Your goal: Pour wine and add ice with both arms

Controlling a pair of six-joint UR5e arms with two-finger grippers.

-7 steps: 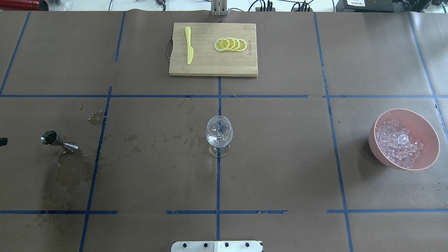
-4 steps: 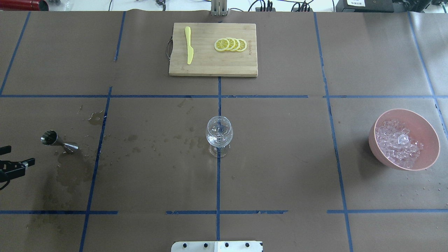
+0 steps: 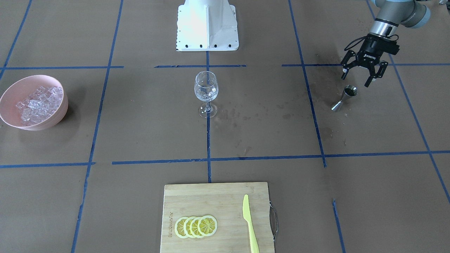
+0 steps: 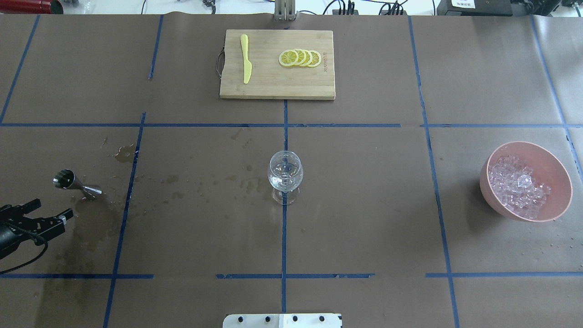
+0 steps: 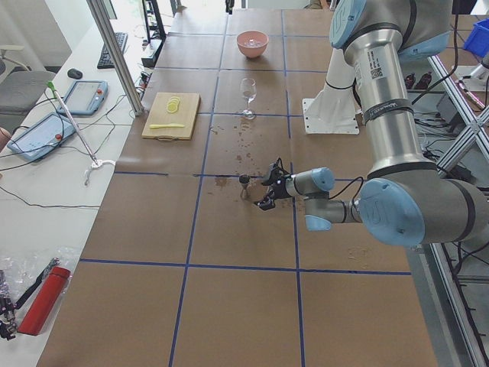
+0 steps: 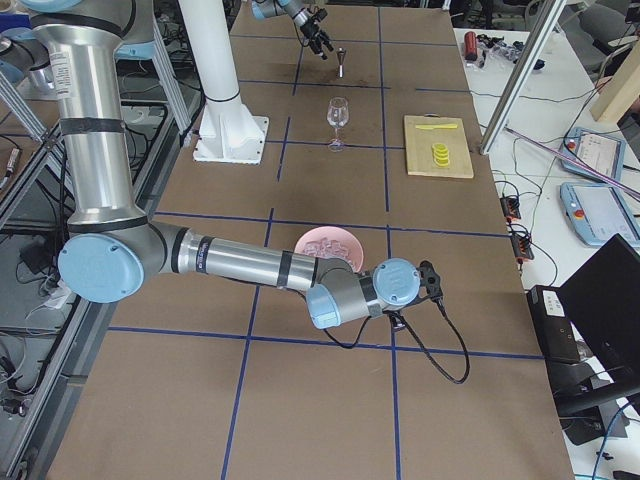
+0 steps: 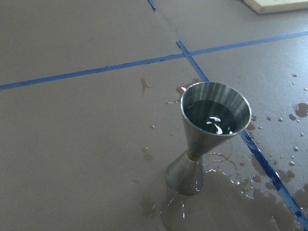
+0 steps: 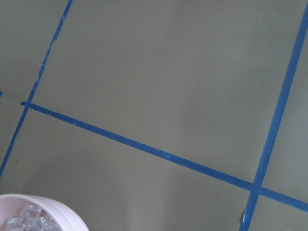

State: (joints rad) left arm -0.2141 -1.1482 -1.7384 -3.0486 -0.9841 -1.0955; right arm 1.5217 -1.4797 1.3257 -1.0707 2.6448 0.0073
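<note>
A steel jigger with dark liquid in its top cup stands upright on the wet paper at the table's left. My left gripper is open and empty, just beside the jigger on the robot's side and apart from it; the front-facing view shows its fingers spread. The clear wine glass stands at the table's middle. The ice fills a pink bowl at the right. My right gripper shows only in the exterior right view, beside the bowl; it is open.
A wooden cutting board with lemon slices and a yellow knife lies at the far middle. Wet stains spread around the jigger and towards the glass. The white pedestal stands at the near edge.
My left gripper has come in from the overhead view's left edge and moved right, to just beside the jigger. The glass, the bowl and the jigger have not moved.
</note>
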